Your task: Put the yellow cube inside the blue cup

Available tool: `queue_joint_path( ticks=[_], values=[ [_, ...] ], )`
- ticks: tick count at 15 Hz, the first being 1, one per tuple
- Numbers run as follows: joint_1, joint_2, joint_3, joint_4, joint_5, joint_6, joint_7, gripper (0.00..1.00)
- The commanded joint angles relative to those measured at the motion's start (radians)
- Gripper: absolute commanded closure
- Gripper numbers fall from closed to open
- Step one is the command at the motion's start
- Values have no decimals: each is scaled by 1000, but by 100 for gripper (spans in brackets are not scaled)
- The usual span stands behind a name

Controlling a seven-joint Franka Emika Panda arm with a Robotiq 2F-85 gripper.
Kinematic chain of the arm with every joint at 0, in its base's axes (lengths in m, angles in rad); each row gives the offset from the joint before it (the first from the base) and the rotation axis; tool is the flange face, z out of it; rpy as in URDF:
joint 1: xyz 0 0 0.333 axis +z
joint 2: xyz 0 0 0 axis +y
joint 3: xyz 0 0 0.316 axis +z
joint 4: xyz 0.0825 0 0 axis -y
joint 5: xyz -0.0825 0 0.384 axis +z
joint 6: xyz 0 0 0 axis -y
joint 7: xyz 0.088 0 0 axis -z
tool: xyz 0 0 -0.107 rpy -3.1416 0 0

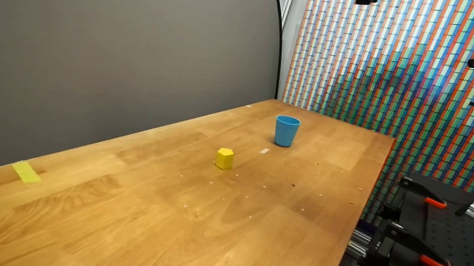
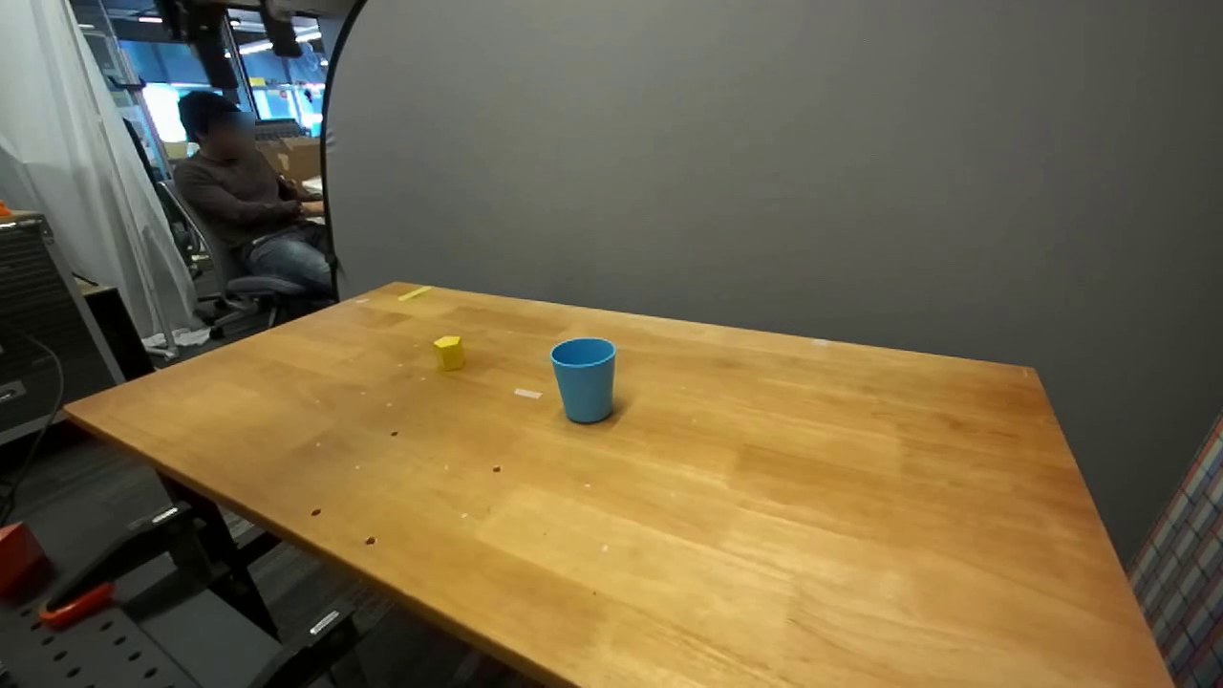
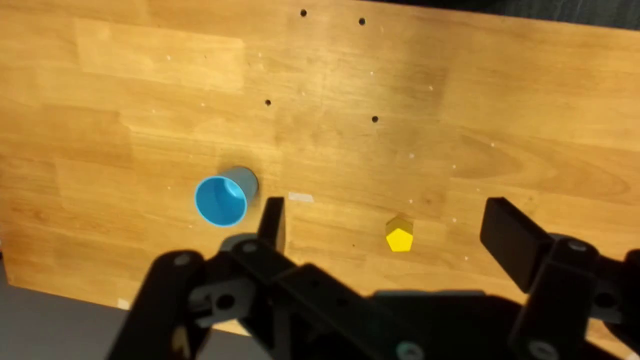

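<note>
The yellow cube is a small bright yellow block with a five-sided top. It stands on the wooden table in both exterior views (image 1: 224, 159) (image 2: 449, 354) and in the wrist view (image 3: 400, 240). The light-blue cup stands upright, mouth up, a short way from the block in both exterior views (image 1: 285, 132) (image 2: 585, 387); in the wrist view the cup (image 3: 220, 201) is left of the block, and no object shows inside. My gripper (image 3: 385, 212) is wide open and empty, high above the table; the block appears between its fingers. Dark gripper parts (image 2: 253, 62) show at an exterior view's top edge.
The wooden table (image 1: 159, 232) carries a flat yellow tape patch (image 1: 26, 171) and a white tape strip (image 1: 265, 151) between block and cup. A grey screen (image 1: 116, 44) stands along one edge. A black side stand with clamps (image 1: 421, 194) adjoins the opposite edge. A person (image 2: 234, 191) sits beyond.
</note>
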Motion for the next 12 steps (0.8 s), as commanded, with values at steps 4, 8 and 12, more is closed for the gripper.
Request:
queue_joint_path(
  ticks=[4,8,12],
  values=[
    [21,449,-18,231,-13,231,68,0],
    [43,667,-54,349,16,295,49,0],
    [74,821,-90,451,35,304,60,0]
  ],
)
